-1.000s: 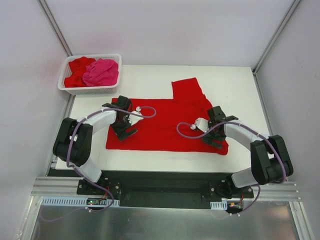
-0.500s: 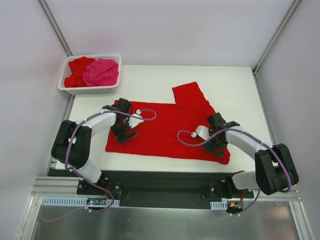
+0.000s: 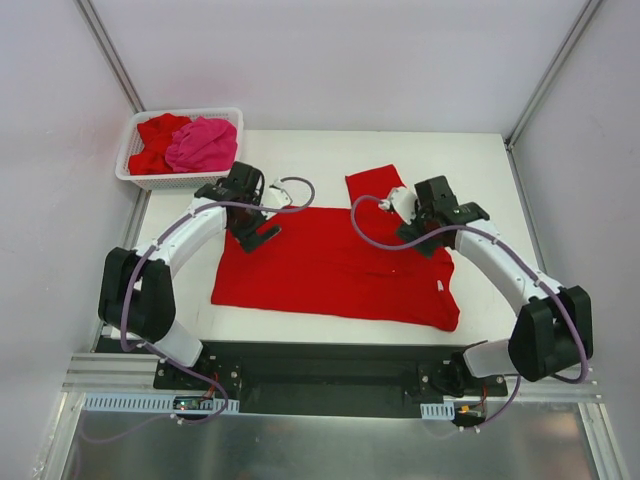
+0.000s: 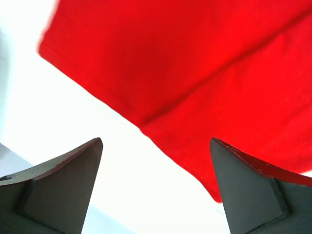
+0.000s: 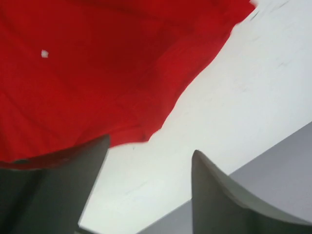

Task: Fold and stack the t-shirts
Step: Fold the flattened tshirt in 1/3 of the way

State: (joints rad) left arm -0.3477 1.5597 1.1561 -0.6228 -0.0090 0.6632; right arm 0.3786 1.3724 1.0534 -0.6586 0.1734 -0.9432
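Flat on the white table (image 3: pixel 470 160) lies one red shirt (image 3: pixel 330 270), spread wide across the middle, with a sleeve (image 3: pixel 372 185) pointing toward the far edge. The left hand (image 3: pixel 256 236) sits over the shirt's far left corner. In the left wrist view that hand (image 4: pixel 155 146) is wide, both fingers (image 4: pixel 68 180) well apart and nothing between them. Below it, a folded edge of the shirt (image 4: pixel 195 73) runs on a slant across the bare table (image 4: pixel 73 112).

The right hand (image 3: pixel 422 240) sits over the shirt's right side, just beside the sleeve. In the right wrist view this hand (image 5: pixel 150 146) also shows a clear gap and holds nothing. The shirt (image 5: pixel 87 73) fills the upper left of that view, and its hem passes close by the left finger (image 5: pixel 58 190); whether they touch I cannot tell. A small white speck (image 5: pixel 45 53) shows on the cloth. The table (image 5: pixel 243 87) shows to the right.

At the far left corner stands a white basket (image 3: pixel 180 180), holding a crumpled pink shirt (image 3: pixel 203 143) beside red cloth (image 3: pixel 155 140).
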